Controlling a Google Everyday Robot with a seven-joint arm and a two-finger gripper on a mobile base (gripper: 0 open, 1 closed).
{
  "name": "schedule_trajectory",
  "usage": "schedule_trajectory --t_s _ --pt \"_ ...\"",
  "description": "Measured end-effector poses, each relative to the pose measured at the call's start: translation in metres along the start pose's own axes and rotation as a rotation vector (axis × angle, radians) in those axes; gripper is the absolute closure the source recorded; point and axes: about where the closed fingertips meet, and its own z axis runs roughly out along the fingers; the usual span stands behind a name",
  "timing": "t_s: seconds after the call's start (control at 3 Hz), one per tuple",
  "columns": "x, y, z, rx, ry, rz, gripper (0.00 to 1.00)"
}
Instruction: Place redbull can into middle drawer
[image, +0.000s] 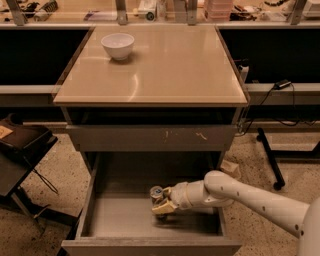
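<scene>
The middle drawer (115, 220) is pulled out wide below the cabinet, with a smooth grey floor. The redbull can (157, 195) stands upright inside it, right of centre, its shiny top showing. My gripper (162, 201) reaches in from the right on a white arm and is shut on the can, its tan fingers (165, 207) around the can's lower body. The can's base looks at or just above the drawer floor.
A white bowl (118, 45) sits on the beige cabinet top (165, 70) at the back left. The closed upper drawer front (150, 138) has whitish scratch marks. A dark chair (20, 150) stands to the left. Cables and a black stand leg (270, 157) lie to the right.
</scene>
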Motion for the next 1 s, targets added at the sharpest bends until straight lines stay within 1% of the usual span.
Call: schedule_trajectory --t_s 0.33,1.0 --pt "0.0071 0.0030 0.0072 -0.011 -0.008 0.016 0.82" --pt "0.0069 0.0030 0.0071 -0.011 -0.008 0.016 0.36"
